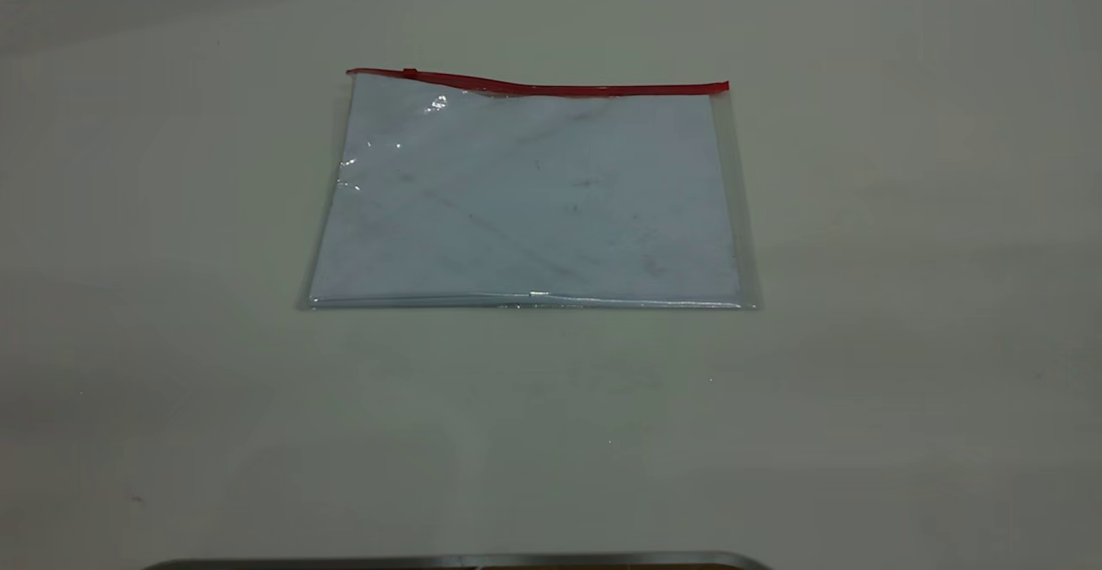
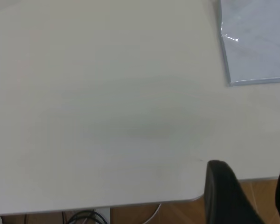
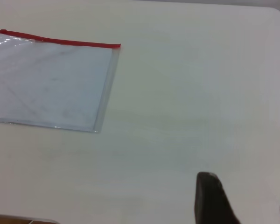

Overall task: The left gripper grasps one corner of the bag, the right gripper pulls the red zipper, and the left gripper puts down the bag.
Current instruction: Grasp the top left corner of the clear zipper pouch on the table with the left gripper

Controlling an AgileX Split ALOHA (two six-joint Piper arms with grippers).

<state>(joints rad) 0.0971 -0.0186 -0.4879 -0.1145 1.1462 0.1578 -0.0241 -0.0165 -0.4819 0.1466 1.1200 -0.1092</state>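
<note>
- The bag [image 1: 525,195] lies flat on the table [image 1: 904,208], a little above the middle of the exterior frame, with a pale sheet showing through the clear plastic.
- The red zipper [image 1: 551,86] runs along the bag's far edge; its small slider [image 1: 410,74] sits near the upper-left corner, where the strip bulges up slightly.
- No arm shows in the exterior view, and nothing touches the bag, so I judge the task to be at its very start: the corner grasp is not yet made.
- The left gripper [image 2: 247,191] hangs at the lower right of its wrist view, over the table's near edge, well apart from the bag corner [image 2: 231,83] at the upper right. Its fingers stand spread and hold nothing.
- The right gripper [image 3: 242,198] sits at the lower right of its wrist view, well apart from the bag's end [image 3: 105,88]. Its fingers are also spread and empty.
- The next move likely calls for the left gripper to reach a corner lying flush on the table, which leaves little to bite on.
- Bare table surrounds the bag on all sides, giving both arms open room.
</note>
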